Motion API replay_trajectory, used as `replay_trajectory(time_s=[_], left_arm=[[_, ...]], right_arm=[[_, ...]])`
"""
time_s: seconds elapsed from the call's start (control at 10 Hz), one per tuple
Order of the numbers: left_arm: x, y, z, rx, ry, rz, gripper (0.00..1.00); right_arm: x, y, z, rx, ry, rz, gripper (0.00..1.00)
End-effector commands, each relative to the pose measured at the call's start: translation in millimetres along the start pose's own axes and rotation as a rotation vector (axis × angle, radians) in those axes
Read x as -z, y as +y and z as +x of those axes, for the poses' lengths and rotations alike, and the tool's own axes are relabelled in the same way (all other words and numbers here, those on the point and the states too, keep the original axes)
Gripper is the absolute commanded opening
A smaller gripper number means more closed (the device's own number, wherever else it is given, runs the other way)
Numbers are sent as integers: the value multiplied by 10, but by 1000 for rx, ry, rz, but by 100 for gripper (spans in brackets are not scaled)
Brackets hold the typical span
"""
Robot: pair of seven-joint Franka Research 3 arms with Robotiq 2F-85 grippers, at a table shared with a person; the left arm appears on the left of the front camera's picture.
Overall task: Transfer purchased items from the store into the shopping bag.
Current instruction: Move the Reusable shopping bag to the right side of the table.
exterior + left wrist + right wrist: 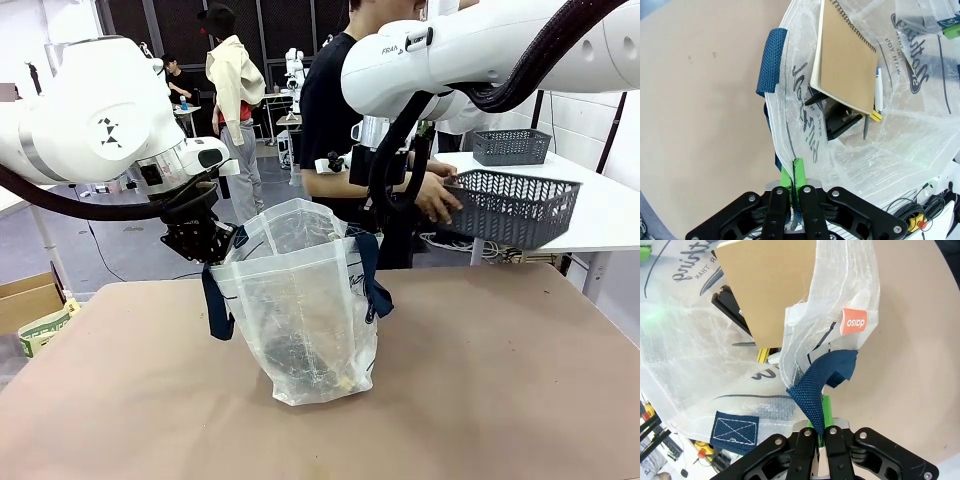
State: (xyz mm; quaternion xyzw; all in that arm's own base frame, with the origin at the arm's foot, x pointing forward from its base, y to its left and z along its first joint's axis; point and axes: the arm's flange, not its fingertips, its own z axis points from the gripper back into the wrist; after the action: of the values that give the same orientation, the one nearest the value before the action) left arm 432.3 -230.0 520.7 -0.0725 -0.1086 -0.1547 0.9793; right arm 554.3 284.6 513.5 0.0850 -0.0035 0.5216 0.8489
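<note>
On table [500, 380], 1 shopping bag [300, 300], rim clamped by L fingers [786, 177] & R fingers [826, 407]

Bag [300, 300] was translucent white, dark script print; straps [771, 62] navy, woven. Notebook [847, 60] tan. Tag [854, 321] orange, white lettering. Pads [786, 177] green. Basket [515, 205] dark grey lattice. Table [500, 400] light brown.

The shopping bag [300, 310] is gaping upward between the left gripper [792, 175] and right gripper [820, 426], each pinching its rim. A spiral notebook [847, 60] is standing inside, crowding the middle. Beyond the bag on the right, a person's hand [437, 197] and a grey lattice basket [515, 205] are blocking the far side.
</note>
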Motion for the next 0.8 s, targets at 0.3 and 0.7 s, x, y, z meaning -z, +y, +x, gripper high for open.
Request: replay_trajectory(time_s=[0.3,0.7], left_arm=[[-10,2,-7,-3,-2,1,0],[-10,2,-7,-3,-2,1,0]], right_arm=[[0,0,0,0,0,0,0],[0,0,0,0,0,0,0]])
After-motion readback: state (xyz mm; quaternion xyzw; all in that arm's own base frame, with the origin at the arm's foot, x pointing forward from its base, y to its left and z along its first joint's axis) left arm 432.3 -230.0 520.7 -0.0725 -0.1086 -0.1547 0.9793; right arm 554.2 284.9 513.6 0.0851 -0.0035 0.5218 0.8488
